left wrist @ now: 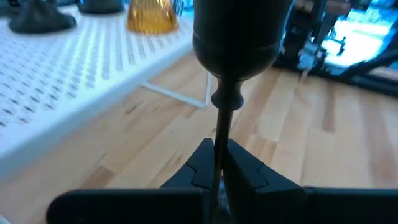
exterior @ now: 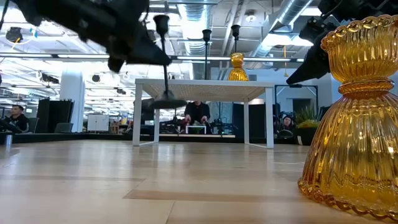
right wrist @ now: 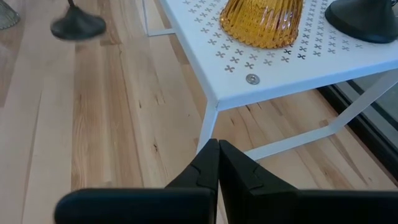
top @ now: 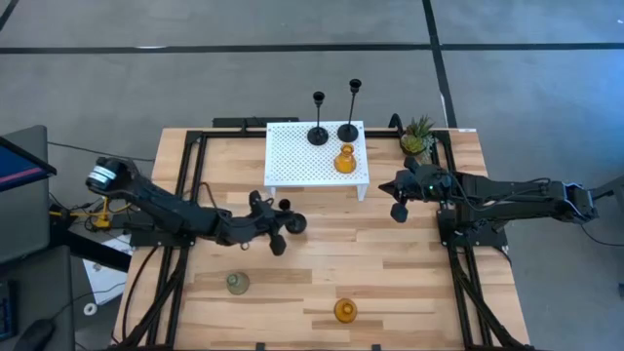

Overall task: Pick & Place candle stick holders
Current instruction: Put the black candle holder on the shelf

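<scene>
Left gripper (left wrist: 217,165) pinches thin stem of black candle holder (exterior: 165,62), lifted above bench centre, near white stand's (top: 292,156) front edge. Keep stem vertical (grip narrow), clear edge before lowering. Right gripper (right wrist: 217,162) pressed together, idle near stand's right corner.

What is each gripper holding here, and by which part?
The left gripper is shut on the black candle stick holder, pinching its thin stem just below the cup. The right gripper is shut and holds nothing.
</scene>
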Available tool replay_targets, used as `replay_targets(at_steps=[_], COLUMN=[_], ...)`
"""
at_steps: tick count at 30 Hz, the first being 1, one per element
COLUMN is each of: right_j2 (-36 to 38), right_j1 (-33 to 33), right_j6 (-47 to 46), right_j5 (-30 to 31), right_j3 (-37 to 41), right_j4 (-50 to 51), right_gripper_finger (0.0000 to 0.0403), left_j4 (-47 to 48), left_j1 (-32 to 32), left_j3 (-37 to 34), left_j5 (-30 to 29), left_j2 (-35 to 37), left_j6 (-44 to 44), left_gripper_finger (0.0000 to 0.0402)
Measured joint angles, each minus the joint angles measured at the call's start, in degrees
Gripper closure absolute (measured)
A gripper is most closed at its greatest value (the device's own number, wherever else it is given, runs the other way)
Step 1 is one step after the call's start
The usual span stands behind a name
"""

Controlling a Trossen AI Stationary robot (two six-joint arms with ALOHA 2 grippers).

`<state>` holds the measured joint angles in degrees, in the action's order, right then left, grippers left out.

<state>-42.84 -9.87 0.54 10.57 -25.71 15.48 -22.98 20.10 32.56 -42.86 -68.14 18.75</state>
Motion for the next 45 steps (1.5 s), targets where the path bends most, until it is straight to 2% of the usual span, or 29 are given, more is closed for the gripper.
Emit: replay_targets(at_steps=[6,12,18,21,25,30,34,37,45], right_j2=[0.01,0.00,0.00,0.01,0.01,0.01,-0.01,0.00,0.00], right_j1=[-0.01,-0.02,-0.02,-0.02,-0.02,-0.02,-0.02,-0.02,-0.02], right_j6=[0.00,0.00,0.00,0.00,0.00,0.02,0.02,0.02,0.00], right_j5=[0.00,0.00,0.00,0.01,0.00,0.01,0.00,0.01,0.02], right_j3=[0.01,0.02,0.02,0.02,0.02,0.02,0.02,0.02,0.02], right_j4=[0.02,0.62,0.80,0.80,0.80,0.80,0.80,0.79,0.80], right_gripper_finger=[0.0403,0.0403,0.0403,0.0403,0.0403,0.0403,0.0403,0.0403,0.0403], left_j4=[3.45,8.98,13.06,14.20,14.49,14.48,14.50,14.49,17.05], left_j1=[0.59,0.57,-0.54,-2.23,-5.88,-12.64,-19.16,-24.54,-38.42], left_j3=[0.09,3.77,9.85,12.47,15.82,18.68,19.98,20.39,20.42], left_j5=[-0.49,-0.40,-0.94,-3.39,-6.74,-6.55,-2.31,4.19,18.04], left_j2=[6.82,10.99,13.76,14.47,14.51,14.54,14.54,14.33,11.99], left_j6=[0.14,-2.05,-11.41,-18.29,-26.11,-30.66,-31.90,-31.56,-24.29], left_gripper_finger=[0.0388,0.0388,0.0387,0.0388,0.0388,0.0388,0.0388,0.0388,0.0388])
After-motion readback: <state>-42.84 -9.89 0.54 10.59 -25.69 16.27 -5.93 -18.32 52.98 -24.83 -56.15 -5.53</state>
